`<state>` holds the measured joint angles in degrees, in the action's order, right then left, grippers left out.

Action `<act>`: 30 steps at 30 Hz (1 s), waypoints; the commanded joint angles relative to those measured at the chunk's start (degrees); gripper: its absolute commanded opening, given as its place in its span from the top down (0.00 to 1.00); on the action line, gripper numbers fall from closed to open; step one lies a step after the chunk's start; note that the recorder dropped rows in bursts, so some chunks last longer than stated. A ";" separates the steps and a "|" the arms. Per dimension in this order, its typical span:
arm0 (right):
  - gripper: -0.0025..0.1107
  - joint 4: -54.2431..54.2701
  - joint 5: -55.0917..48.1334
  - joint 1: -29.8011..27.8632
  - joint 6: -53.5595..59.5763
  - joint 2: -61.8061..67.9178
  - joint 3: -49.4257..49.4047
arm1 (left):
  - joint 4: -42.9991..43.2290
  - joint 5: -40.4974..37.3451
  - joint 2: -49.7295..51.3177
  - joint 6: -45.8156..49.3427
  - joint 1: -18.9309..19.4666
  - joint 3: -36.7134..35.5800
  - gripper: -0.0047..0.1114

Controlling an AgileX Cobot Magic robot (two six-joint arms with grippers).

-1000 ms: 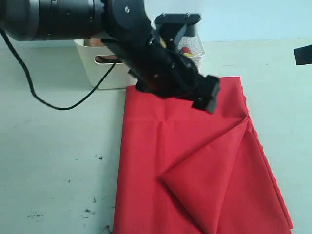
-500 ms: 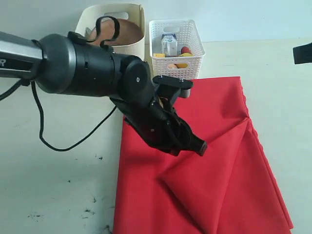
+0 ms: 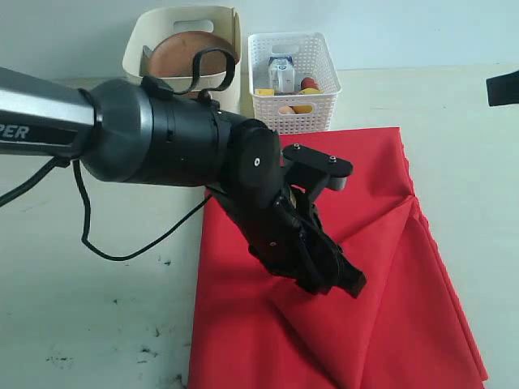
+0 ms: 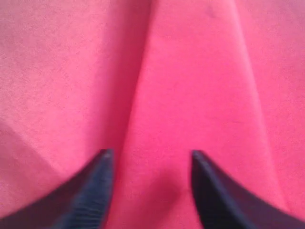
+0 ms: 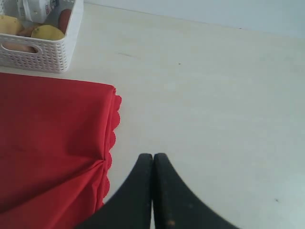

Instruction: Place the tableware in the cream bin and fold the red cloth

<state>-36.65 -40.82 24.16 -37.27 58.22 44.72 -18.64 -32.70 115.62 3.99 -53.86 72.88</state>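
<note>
**Left pincer astride the cloth's ridge, right pincer parked off its edge**

The left pincer (image 4: 150, 191) is down over the red cloth (image 3: 389, 243) with its jaws spread. In the left wrist view a raised ridge of fabric runs straight out from the gap between them, so its long axis lies ahead of the tips and not across them. The fingers (image 4: 95, 191) flank that ridge. Whether they already press the fabric cannot be told.

In the exterior view this pincer (image 3: 332, 279) sits on the upper edge of the turned-over flap, close to the flap's pointed corner. The rest of that edge slants away from it toward the cloth's scalloped side.

The right pincer (image 5: 153, 162) is pressed together and empty over the bare table (image 5: 214, 95). The scalloped edge lies just beside it, and the cloth's middle is well apart from it.

The left arm is therefore the nearer one. Closing where it stands would probably take the ridge lengthwise.

The cream bin (image 3: 223, 24), with the round brown plate (image 3: 182, 53) inside, stands behind the left pincer, beyond the cloth.
</note>
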 commanded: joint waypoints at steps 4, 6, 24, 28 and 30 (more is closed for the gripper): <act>0.98 0.22 0.62 -0.38 -0.05 -0.16 0.23 | -0.43 2.37 1.17 0.08 -0.05 -0.23 0.11; 0.98 0.35 0.62 -0.38 -0.05 -0.16 0.23 | -2.19 1.69 3.17 0.19 -0.05 -0.23 0.11; 0.98 0.62 1.60 -0.38 0.09 -0.16 0.23 | -12.86 2.83 -1.58 5.40 -9.07 6.68 0.96; 0.98 0.62 1.60 -0.38 0.09 -0.16 0.23 | -12.09 5.20 -1.58 5.40 -11.77 8.77 0.96; 0.98 0.62 1.60 -0.38 0.09 -0.16 0.23 | -11.55 5.52 -1.58 4.96 -12.56 9.95 0.90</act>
<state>-36.03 -39.67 24.16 -37.27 58.22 44.72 -30.78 -28.56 114.43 9.15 -65.82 81.73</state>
